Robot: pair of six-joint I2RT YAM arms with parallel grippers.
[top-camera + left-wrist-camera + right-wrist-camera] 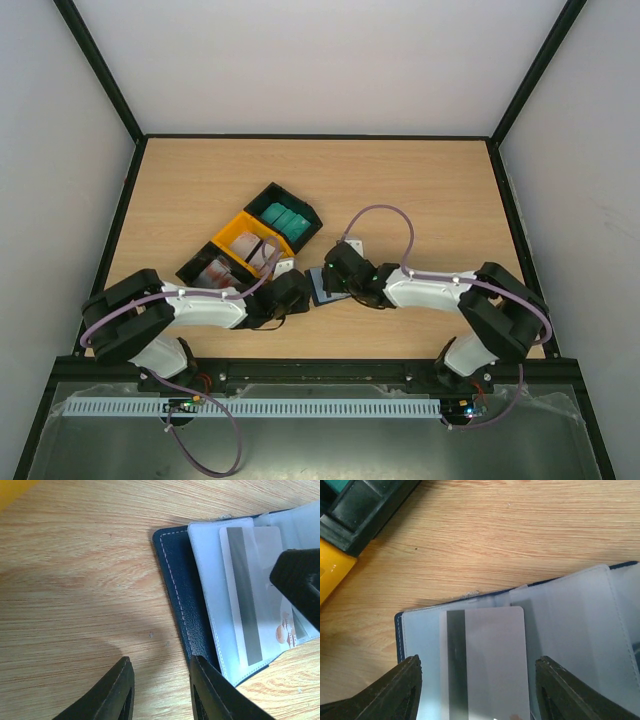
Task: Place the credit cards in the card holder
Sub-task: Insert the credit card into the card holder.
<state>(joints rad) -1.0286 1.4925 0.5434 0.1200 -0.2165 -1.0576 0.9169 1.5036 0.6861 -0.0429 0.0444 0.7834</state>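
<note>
The navy card holder (327, 288) lies open on the table between my grippers, its grey lining (570, 625) facing up. A whitish credit card with a dark stripe (485, 660) lies flat on the lining; I cannot tell whether it is inside a sleeve. It also shows in the left wrist view (250, 595). My right gripper (477, 680) is open wide, one finger on each side of this card, not gripping it. My left gripper (160, 680) is open and empty at the holder's navy edge (175, 585), with one fingertip (197, 662) touching it. More cards sit in the tray: teal ones (286, 217) and white ones with red marks (258, 248).
The black-and-yellow three-compartment tray (232, 235) lies slanted just behind and left of the holder; its corner shows in the right wrist view (360, 505). Dark frame rails run along the table's sides. Bare wood lies at the back and right.
</note>
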